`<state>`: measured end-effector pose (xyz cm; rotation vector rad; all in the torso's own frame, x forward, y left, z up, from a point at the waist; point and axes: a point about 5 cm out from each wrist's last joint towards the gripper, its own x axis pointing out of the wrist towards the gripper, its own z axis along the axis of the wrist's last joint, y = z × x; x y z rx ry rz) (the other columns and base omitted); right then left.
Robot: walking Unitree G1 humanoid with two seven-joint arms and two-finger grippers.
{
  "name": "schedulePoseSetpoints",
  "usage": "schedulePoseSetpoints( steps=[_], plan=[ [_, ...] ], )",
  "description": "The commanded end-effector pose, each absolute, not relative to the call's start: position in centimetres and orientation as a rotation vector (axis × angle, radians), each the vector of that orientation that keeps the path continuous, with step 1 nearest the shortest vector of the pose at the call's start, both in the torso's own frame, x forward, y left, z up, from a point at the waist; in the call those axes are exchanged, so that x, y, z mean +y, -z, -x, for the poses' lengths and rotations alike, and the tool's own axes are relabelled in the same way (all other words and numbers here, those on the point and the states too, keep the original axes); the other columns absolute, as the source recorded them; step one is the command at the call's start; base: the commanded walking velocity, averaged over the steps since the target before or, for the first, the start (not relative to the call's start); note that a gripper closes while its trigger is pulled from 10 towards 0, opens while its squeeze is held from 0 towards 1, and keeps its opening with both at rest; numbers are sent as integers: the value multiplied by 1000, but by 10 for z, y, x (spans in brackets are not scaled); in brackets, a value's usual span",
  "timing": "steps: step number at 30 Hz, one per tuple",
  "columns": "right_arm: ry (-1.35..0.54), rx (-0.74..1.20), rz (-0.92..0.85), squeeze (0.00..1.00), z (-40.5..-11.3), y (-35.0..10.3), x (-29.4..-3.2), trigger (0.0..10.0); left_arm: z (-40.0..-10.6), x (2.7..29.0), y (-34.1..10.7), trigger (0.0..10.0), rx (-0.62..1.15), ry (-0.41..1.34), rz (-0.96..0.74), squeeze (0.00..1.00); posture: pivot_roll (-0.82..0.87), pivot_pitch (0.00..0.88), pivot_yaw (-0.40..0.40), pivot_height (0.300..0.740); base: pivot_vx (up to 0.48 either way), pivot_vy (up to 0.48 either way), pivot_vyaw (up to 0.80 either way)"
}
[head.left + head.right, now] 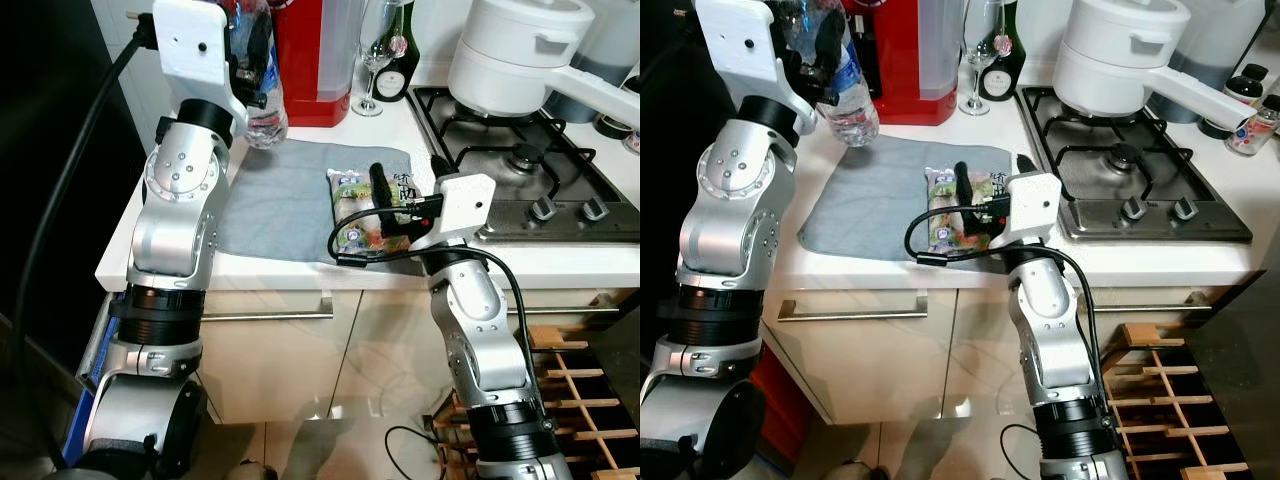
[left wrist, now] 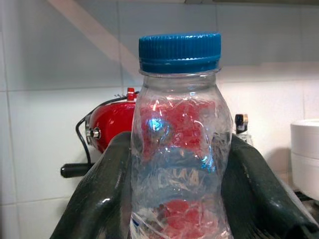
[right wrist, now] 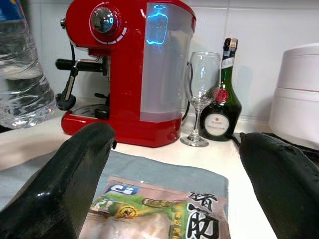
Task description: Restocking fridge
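- The left gripper (image 2: 174,199) has the water bottle (image 2: 179,149) clamped between its jaws and lifted clear of the table (image 1: 940,128), blue cap up, in front of the red coffee machine (image 3: 129,69).
- That bottle looks like thin, crinkly plastic, partly filled: light, a bit slippery, and likely to buckle if squeezed hard. The hold around the body below the shoulder seems sensible.
- The right gripper (image 3: 174,199) hovers low over the food packet (image 1: 365,205), jaws spread wide and holding nothing.
- The packet lies flat on the grey cloth (image 1: 870,190), near the table's front edge, just beside the hob (image 1: 520,160).
- The packet sits below the open fingers.
- It looks soft and floppy with a slick film; I'd pinch it across its width, mid-body.
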<state>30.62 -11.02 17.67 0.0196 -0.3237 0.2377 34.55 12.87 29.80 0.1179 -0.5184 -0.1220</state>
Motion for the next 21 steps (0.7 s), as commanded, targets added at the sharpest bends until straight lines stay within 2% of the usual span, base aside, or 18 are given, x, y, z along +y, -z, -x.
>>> schedulePoseSetpoints(
  steps=[1,8,21],
  plan=[
    [-227,-327,-18,20,-307,-177,-113,10000,-339,123,-311,10000,-593,124,-136,0,-94,0,-13,740,0,0,0],
    [-217,-329,-9,24,-311,-178,-116,10000,-338,119,-315,10000,-631,131,-168,0,-93,0,-17,740,0,0,0],
    [-221,-314,-16,16,-310,-172,-113,10000,-338,113,-311,10000,-622,146,-117,0,-96,0,-19,740,0,0,0]
  ],
)
